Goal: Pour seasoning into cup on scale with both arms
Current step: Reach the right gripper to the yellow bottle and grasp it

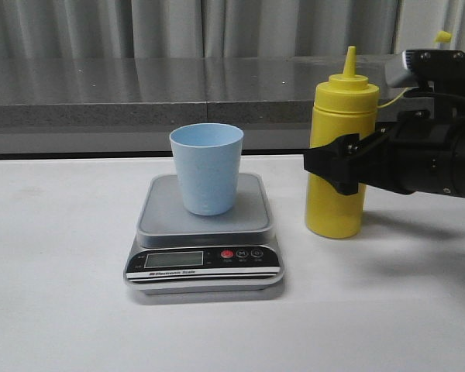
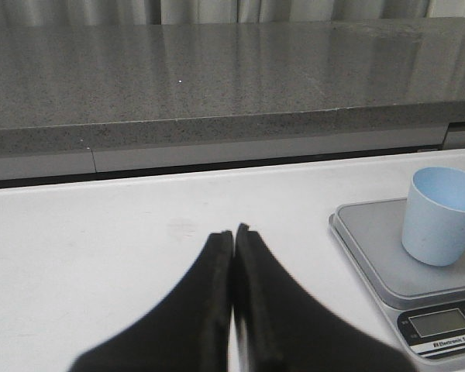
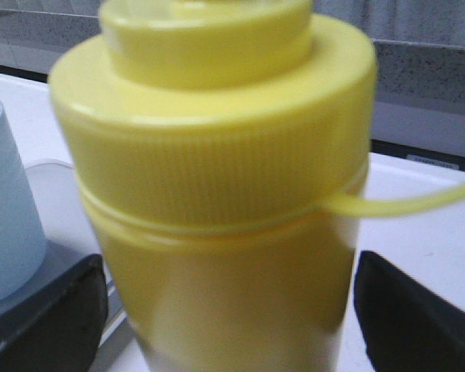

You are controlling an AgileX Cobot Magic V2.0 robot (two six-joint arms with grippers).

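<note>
Reading "Electronic Scale" on scale (image 1: pixel 204 240) panel | bottle (image 1: pixel 338 155) unlabelled

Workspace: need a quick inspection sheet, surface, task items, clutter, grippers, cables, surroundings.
Surface: white table, a few faint marks, no spills seen.
Scale: sits flat at table centre; display readout too small to read.
Cup: pale blue, upright on the scale platform.
Squeeze bottle: yellow, upright on the table to the right of the scale; cap off the nozzle, hanging on its tether.
Clutter: nothing seen.
Left gripper: jaws closed, empty, above bare table left of the scale.
Right gripper: jaws either side of the bottle's body; contact cannot be confirmed.
Cables: nothing seen.
Surroundings: grey stone ledge behind the table, curtains above it.
</note>
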